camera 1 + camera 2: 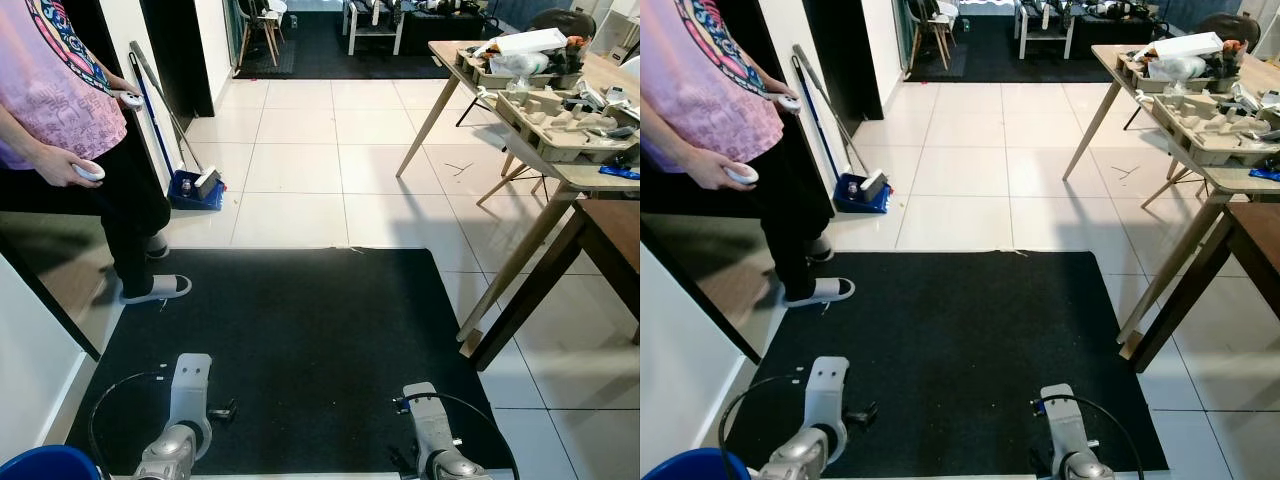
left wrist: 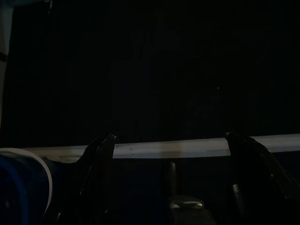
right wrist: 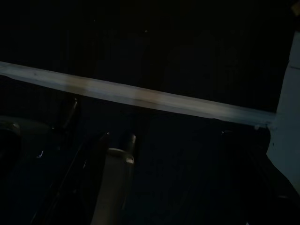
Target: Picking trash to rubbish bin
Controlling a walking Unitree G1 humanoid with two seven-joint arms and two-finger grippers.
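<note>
At far left a blue rubbish bin [image 1: 45, 464] is noted by the left arm, with a person [image 1: 60, 90] standing beyond and a dustpan [image 1: 195, 190] holding small trash [image 1: 186, 185] on the tiles. In the dark wrist view the left gripper [image 2: 171, 140] is seen spread and empty; the right gripper's state cannot be told. The trash is judged light and rigid, best taken across its middle; a cluttered table [image 1: 590, 170] stands at right.
</note>
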